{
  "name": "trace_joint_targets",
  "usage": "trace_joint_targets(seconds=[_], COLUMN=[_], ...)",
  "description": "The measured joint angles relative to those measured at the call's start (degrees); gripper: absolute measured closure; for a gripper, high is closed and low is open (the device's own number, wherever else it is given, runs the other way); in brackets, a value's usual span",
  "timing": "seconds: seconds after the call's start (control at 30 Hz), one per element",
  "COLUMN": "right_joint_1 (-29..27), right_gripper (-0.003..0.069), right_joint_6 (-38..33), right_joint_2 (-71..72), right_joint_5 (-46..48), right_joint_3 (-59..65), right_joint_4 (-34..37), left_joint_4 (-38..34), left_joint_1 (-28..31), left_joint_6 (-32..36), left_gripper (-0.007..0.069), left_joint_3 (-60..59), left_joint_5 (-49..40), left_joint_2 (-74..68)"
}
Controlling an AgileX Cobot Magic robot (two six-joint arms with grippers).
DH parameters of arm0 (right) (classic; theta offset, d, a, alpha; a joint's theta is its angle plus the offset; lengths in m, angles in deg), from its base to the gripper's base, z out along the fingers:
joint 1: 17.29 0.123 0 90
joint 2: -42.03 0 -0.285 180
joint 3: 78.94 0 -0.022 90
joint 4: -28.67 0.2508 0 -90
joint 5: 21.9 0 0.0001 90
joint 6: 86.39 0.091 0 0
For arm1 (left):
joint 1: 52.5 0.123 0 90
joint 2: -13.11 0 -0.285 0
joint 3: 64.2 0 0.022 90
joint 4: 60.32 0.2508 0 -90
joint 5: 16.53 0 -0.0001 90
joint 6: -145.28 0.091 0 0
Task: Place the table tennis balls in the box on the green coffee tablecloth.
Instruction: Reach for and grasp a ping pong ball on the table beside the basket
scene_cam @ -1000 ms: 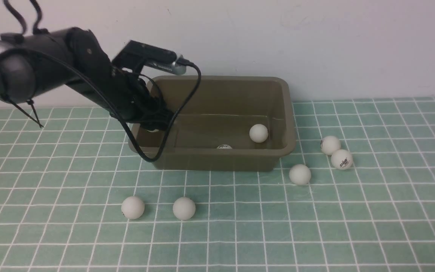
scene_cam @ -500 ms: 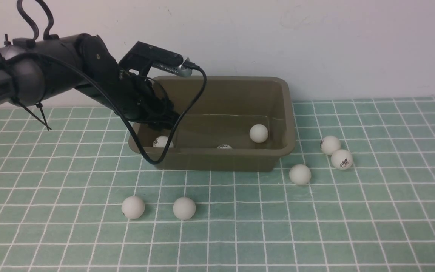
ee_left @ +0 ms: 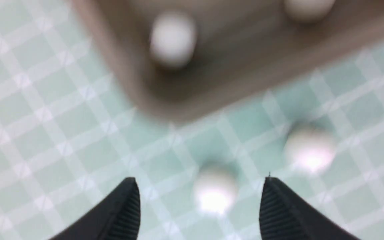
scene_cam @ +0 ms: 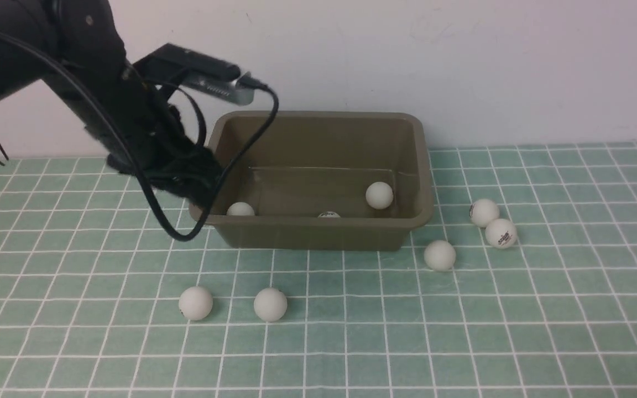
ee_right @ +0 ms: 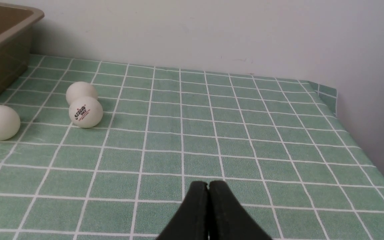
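cable (scene_cam: pixel 181 238) fr left arm (scene_cam: pixel 103 110) hangs across box (scene_cam: pixel 318 233) near-left corner.

You have a box (scene_cam: pixel 318 235) that looks like moulded plastic: olive-brown and smooth, with a dull sheen on its inner walls and floor. The green coffee tablecloth (scene_cam: pixel 351 331) under it reads as flat, matt cloth, mottled in its green and printed with thin white grid lines. At its far right corner it folds down over the edge like a thin sheet. The table tennis balls (scene_cam: pixel 270 304) are smooth matt white, and one to the right of the box carries a small dark printed logo. The left gripper (ee_left: pixel 199 180) is matt black with finely ribbed inner pads (ee_left: pixel 129 213). The right gripper (ee_right: pixel 208 183) shows the same smooth matt black. The cable (scene_cam: pixel 177 238) is black and slightly shiny, its plug (scene_cam: pixel 241 91) black. The wall (scene_cam: pixel 462 66) is pale and matt.
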Motion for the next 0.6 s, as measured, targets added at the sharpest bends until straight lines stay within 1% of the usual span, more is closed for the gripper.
trace_joint_targets(seconds=[0.1, 0.23, 0.43, 0.5, 0.6], right_joint_1=[0.0, 0.0, 0.0, 0.0, 0.0], right_gripper=[0.0676, 0.0676, 0.0676, 0.0676, 0.0676], right_joint_6=[0.0, 0.0, 0.0, 0.0, 0.0], right_joint_2=[0.0, 0.0, 0.0, 0.0, 0.0], right_joint_5=[0.0, 0.0, 0.0, 0.0, 0.0], right_joint_3=[0.0, 0.0, 0.0, 0.0, 0.0], right_joint_4=[0.0, 0.0, 0.0, 0.0, 0.0], left_joint_4=[3.7, 4.3, -0.3, -1.5, -1.7], left_joint_1=[0.0, 0.0, 0.0, 0.0, 0.0], left_joint_6=[-2.1, -2.7, -2.1, -1.8, -1.8], left_gripper=[0.0195, 0.0195, 0.0195, 0.0195, 0.0195], left_joint_3=[-0.3, -2.3, -9.3, -12.2, -13.7], left_joint_5=[-4.9, -5.0, 3.1, 7.4, 10.1], left_joint_2=[0.0, 0.0, -0.1, -0.2, -1.2])
